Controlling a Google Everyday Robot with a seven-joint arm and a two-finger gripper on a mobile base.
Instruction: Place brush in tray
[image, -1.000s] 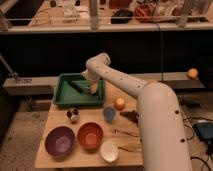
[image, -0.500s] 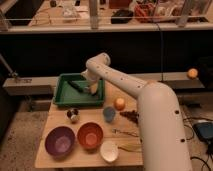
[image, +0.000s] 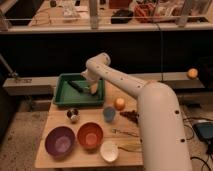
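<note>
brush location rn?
In the camera view, the brush sits over the green tray, upper middle, just left of the gripper.

Wooden table (image: 56, 114) w/ green tray (image: 62, 96) at back, hand (image: 93, 88) over it; purple bowl (image: 59, 141), orange bowl (image: 90, 135), white bowl (image: 109, 151) in front.

smooth white rounded arm, pale end effector (image: 93, 89) over tray.

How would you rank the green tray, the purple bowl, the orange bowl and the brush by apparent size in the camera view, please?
1. green tray
2. purple bowl
3. orange bowl, only slightly smaller
4. brush, lying inside the tray

The claw is over the tray's right side.
</note>
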